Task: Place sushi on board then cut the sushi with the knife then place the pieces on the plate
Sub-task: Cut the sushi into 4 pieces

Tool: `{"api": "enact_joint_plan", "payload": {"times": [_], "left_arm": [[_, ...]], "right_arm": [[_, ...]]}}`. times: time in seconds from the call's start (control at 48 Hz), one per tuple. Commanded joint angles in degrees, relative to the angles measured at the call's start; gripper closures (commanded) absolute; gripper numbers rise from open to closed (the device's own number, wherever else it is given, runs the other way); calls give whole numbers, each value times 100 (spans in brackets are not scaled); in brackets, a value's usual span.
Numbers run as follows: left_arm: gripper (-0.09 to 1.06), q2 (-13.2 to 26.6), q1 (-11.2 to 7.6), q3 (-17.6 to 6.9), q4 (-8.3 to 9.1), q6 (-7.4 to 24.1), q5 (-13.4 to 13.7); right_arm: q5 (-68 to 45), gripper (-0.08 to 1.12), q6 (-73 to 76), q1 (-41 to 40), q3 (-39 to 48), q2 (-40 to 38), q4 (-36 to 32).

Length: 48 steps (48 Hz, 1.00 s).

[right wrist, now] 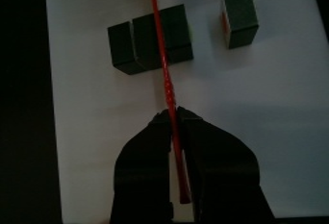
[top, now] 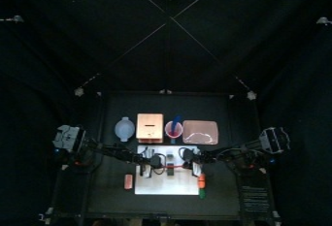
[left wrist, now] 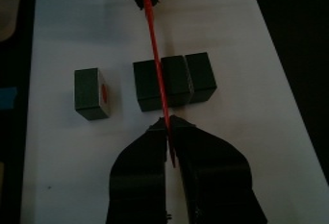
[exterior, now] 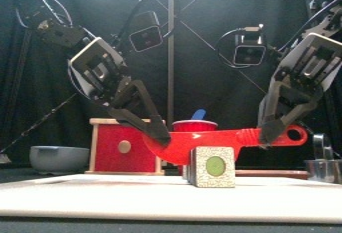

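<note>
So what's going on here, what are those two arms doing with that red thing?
Both arms hold one red knife between them: the left end effector is shut on one end and the right end effector on the other. The blade lies across a dark green sushi roll on the white board, set to slice it. One piece already sits apart from the rest. The pink plate behind the board has no sushi on it yet.

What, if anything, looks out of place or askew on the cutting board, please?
Nothing looks spilled or damaged. One sushi piece lies apart from the remaining roll on the white board. The one oddity: the red knife is clamped at both ends, left gripper and right gripper, over the roll.
</note>
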Motion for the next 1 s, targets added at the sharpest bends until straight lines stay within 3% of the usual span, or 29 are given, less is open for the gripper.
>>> {"api": "enact_joint_plan", "payload": {"times": [0.021, 0.271, 0.542, 0.771, 1.0], "left_arm": [[54, 123, -70, -132, -18, 18, 18], [54, 272, -105, -229, -26, 9, 105], [54, 105, -229, -229, -88, 9, 220], [54, 44, -193, -237, -97, 35, 237], [54, -281, -176, -246, -53, 44, 290]], "right_arm": [[0, 70, 18, -18, -62, 97, 35], [-9, 70, 18, 105, -167, 334, 44], [0, 70, 18, 272, -264, 325, 185], [0, 70, 9, 237, -264, 211, 105], [35, 70, 9, 167, -255, -255, -97]]}}
